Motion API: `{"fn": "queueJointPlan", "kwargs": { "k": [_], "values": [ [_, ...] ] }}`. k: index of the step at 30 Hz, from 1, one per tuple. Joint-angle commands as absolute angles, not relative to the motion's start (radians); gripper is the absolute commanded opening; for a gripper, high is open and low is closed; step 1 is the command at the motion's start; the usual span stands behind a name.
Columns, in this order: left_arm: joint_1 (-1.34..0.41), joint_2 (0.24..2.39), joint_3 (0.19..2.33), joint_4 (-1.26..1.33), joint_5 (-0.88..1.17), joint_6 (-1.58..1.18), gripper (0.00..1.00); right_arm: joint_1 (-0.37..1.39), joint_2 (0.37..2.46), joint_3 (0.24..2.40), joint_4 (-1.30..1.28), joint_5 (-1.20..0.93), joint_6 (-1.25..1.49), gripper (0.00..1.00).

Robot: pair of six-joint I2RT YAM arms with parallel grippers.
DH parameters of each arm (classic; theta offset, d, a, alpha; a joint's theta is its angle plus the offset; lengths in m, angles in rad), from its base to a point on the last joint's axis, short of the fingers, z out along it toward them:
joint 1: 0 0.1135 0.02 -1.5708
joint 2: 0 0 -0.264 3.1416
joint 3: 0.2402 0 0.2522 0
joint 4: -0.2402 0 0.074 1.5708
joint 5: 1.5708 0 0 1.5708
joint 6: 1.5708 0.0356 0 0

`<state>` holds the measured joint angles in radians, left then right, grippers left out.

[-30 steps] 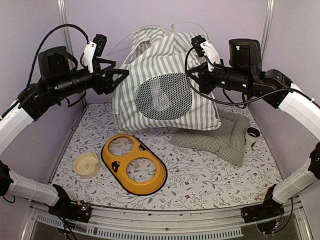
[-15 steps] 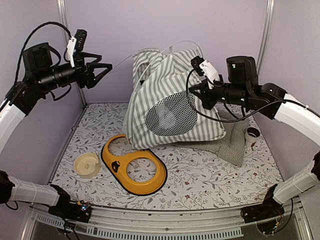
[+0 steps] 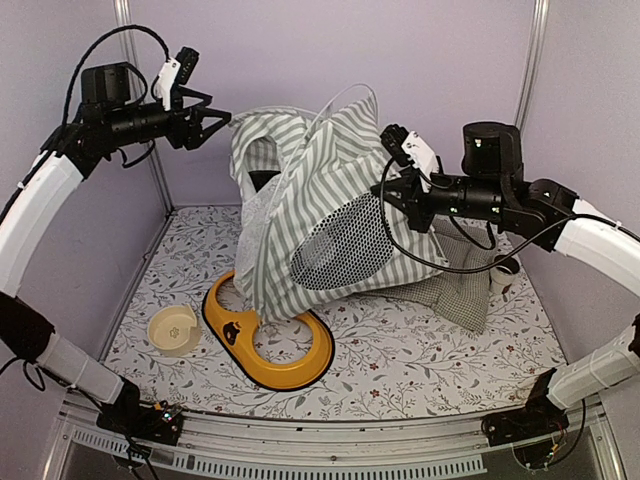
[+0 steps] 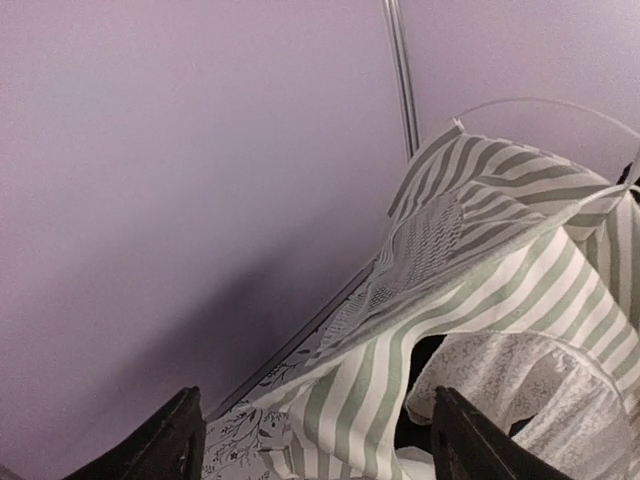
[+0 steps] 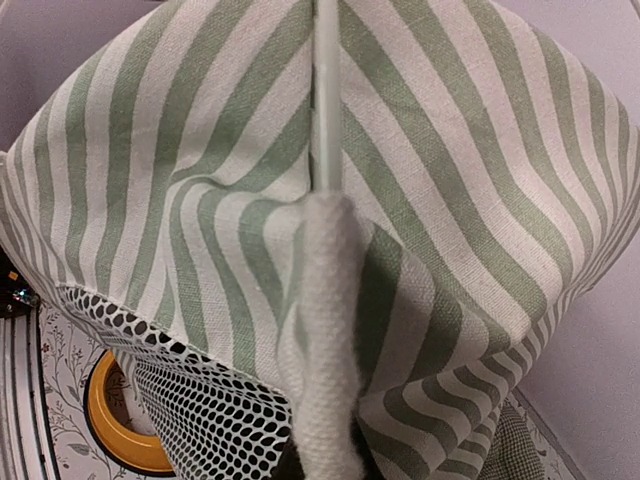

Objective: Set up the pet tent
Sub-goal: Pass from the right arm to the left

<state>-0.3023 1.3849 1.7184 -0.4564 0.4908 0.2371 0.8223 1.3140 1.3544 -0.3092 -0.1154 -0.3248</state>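
Okay, location: pet tent [image 3: 320, 220] sits mid-table toward 12 o'clock, tilted, its lower edge on the yellow feeder tray [image 3: 290, 355].
handling: I judge it light and floppy, with a springy pole [image 5: 326, 90].
grab spot: I'd take the seam beside the pole.
right gripper [image 3: 392, 193]: pinched shut on the tent's 3 o'clock side.
left gripper [image 3: 215, 125]: jaws wide, empty, at 10 o'clock, clear of the fabric.

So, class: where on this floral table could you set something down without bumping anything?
Bare table lies front right, between the yellow feeder tray, the checked cushion and the near rail. A smaller patch lies back left, behind the cream bowl. The middle is crowded: the tent overhangs the tray.
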Motion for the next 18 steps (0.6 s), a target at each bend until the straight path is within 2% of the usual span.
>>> {"fn": "queueJointPlan", "kwargs": {
  "k": [1,4,11,18],
  "values": [
    [-0.294,1.462,1.886,-0.622,0.616,0.369,0.78,0.815,1.258,1.367,-0.235,-0.227,-0.355,0.00],
    [-0.293,1.498,1.958,-0.704,0.647,0.417,0.78,0.815,1.247,1.378,-0.274,-0.264,-0.362,0.00],
    [-0.299,1.473,1.919,-0.745,0.705,0.475,0.77,0.815,1.218,1.395,-0.325,-0.284,-0.368,0.00],
    [-0.338,1.475,1.865,-0.750,0.722,0.487,0.63,0.815,1.211,1.423,-0.374,-0.290,-0.378,0.00]
  ]
}}
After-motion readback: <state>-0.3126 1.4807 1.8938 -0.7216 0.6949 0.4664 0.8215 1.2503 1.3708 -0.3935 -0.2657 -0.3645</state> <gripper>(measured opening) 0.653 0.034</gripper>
